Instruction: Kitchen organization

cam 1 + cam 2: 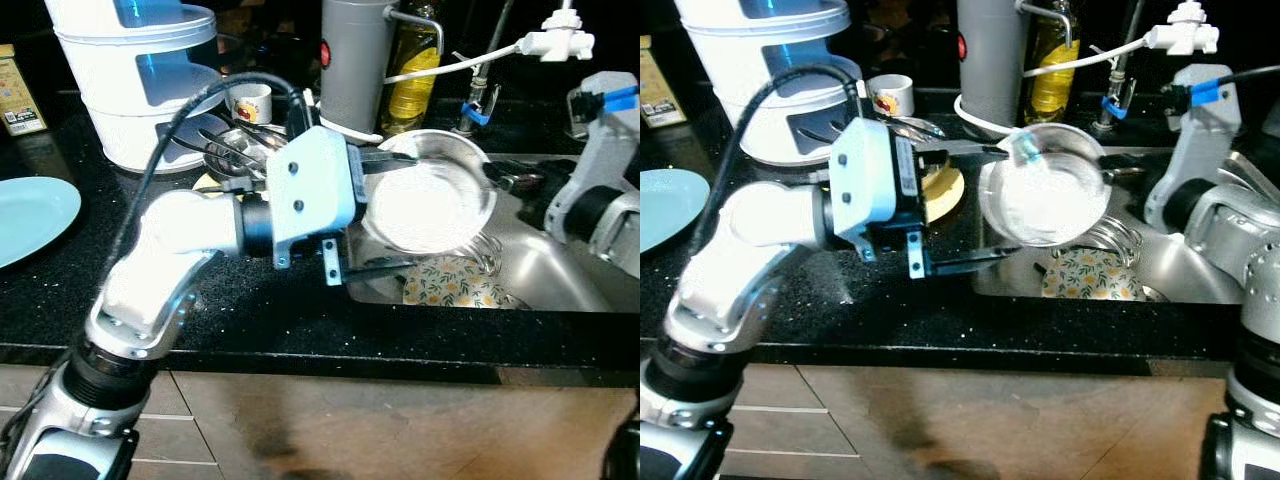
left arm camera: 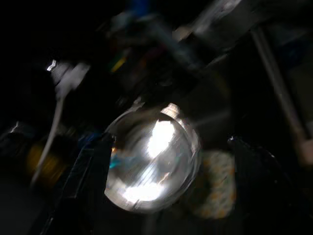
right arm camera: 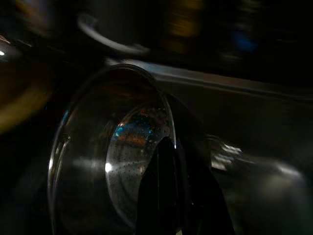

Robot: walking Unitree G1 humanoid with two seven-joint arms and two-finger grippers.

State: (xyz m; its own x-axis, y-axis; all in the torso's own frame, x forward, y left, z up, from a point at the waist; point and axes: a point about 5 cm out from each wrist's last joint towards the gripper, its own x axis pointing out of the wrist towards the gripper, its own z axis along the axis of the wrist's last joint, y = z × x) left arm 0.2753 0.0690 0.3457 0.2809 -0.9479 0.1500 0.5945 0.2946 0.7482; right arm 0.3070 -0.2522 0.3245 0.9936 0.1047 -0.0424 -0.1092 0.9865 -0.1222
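Observation:
A shiny steel bowl (image 1: 430, 195) hangs tilted over the left edge of the sink (image 1: 560, 275), its opening facing me. My left gripper (image 1: 395, 212) reaches across the black counter and stands open. One long finger lies across the bowl's upper rim and the other passes below it. In the left wrist view the bowl (image 2: 151, 161) sits between the two fingers, touching one finger (image 2: 85, 181) and apart from the other. My right gripper (image 1: 505, 180) comes from the sink side and is shut on the bowl's right rim. One black finger (image 3: 166, 196) lies over that rim.
A floral-patterned dish (image 1: 450, 285) lies in the sink under the bowl. Behind stand a grey canister (image 1: 355, 60), an oil bottle (image 1: 412, 70), a mug (image 1: 250, 102) and a white faucet head (image 1: 555, 42). A white stacked container (image 1: 140, 80) and a pale blue plate (image 1: 25, 215) sit at the left.

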